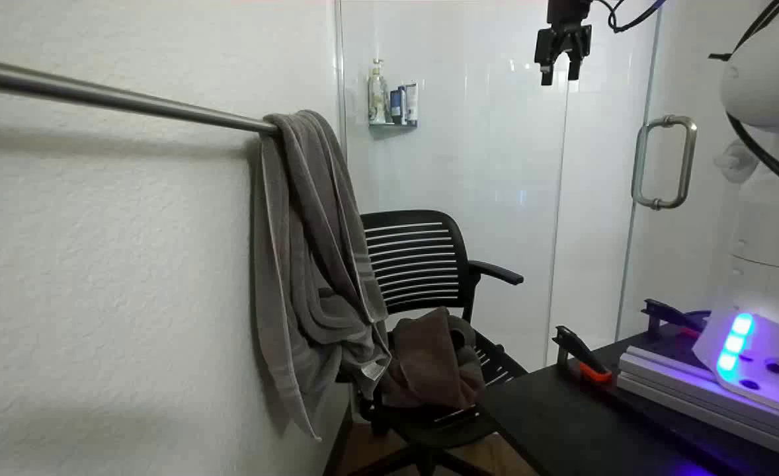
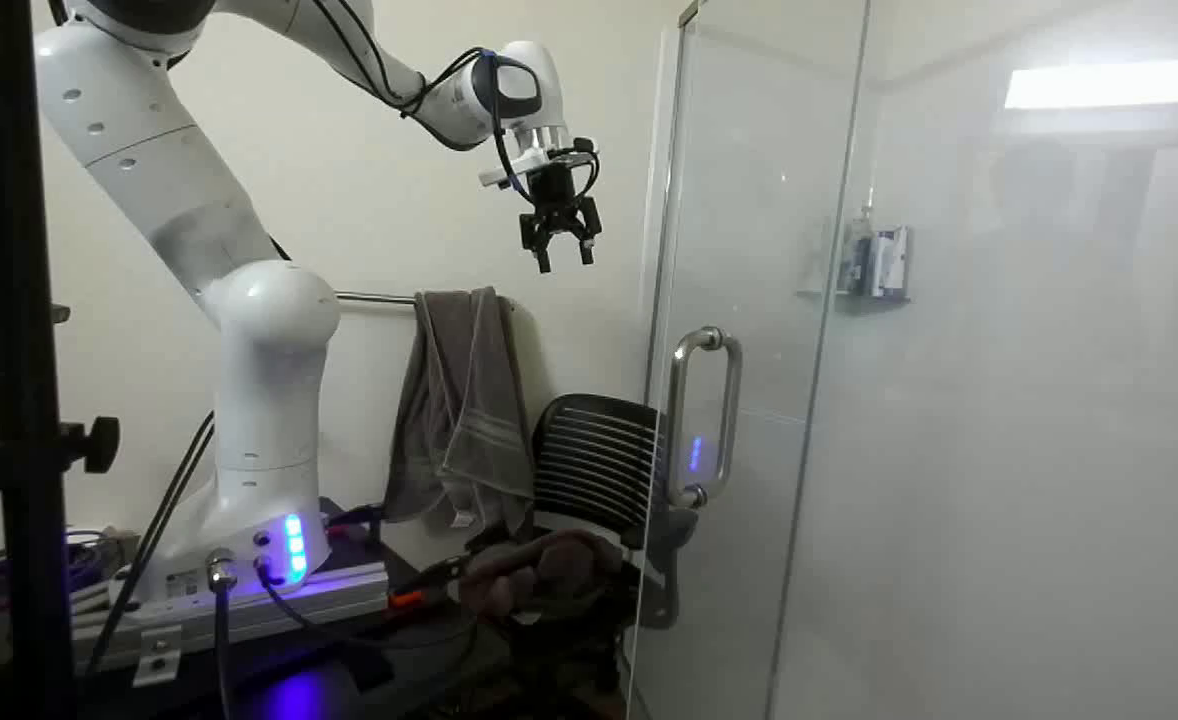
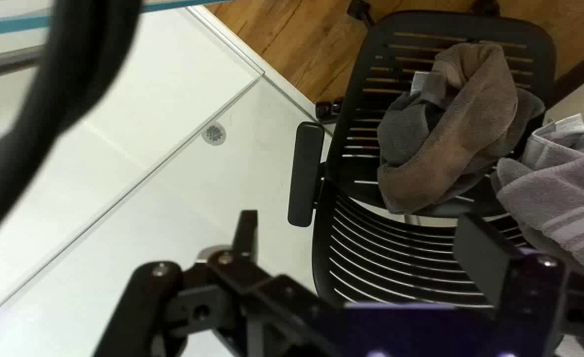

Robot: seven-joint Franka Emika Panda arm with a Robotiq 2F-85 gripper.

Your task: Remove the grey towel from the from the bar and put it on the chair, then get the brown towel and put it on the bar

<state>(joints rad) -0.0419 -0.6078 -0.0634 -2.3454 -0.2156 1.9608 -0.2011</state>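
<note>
We look into a shower room, where a pale textured wall [image 1: 118,277] meets clear glass [image 1: 495,178] with a metal handle [image 1: 687,162], and a dark surface [image 1: 528,410] carries the white arm [image 2: 274,400]. In an exterior view we follow a long run of the bar [image 1: 131,100] along the wall. In an exterior view we find a black upright post [image 2: 14,350], tangled cables [image 2: 49,565] and most of the arm's length. The wrist view, looking down, gives us a round drain [image 3: 214,134] that only it shows, and a broad patch of wooden floor [image 3: 292,44].

The grey towel [image 1: 290,284] hangs folded over the bar at the end nearest the glass, its lower part close to the black chair [image 1: 412,259]; we cannot tell whether they touch. The brown towel [image 3: 458,144] lies bunched on the chair's seat [image 3: 450,22] along with grey folds [image 3: 403,131] and a pale tag [image 3: 420,82]; whether those folds belong to it, we cannot tell. A corner shelf [image 1: 389,123], seen in both exterior views, holds a pump bottle [image 1: 377,99], a dark blue container [image 1: 396,104] and a white tube [image 1: 412,102]; what is inside them we cannot make out. The fingers [image 3: 483,258] stand wide apart in all three views, well above the chair.
</note>
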